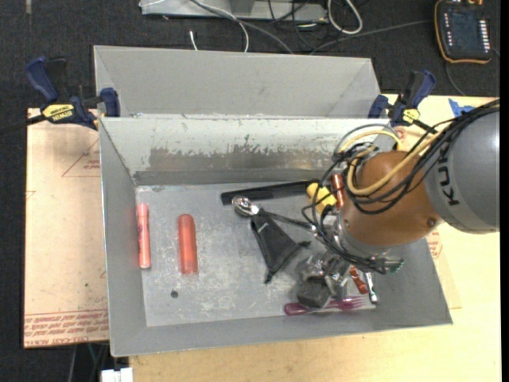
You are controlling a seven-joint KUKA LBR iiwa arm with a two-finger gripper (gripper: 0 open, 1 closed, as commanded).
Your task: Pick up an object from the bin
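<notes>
My gripper (315, 283) is low in the bin's front right corner, mostly hidden under the arm's wrist. Just in front of it a slim purple, pen-like thing (328, 308) lies along the front wall. A small red-and-white piece (363, 285) lies at its right side. To its left a black wedge-shaped thing (277, 246) lies on the floor, with a thin black rod running from it to a silver round end (244, 206). A long black bar (266, 191) lies behind that.
Two red cylinders lie upright in the view at the bin's left: a thin pale one (143, 235) and a thicker one (187, 244). Bare floor separates them from the black things. The arm's orange cover and cables overhang the right side.
</notes>
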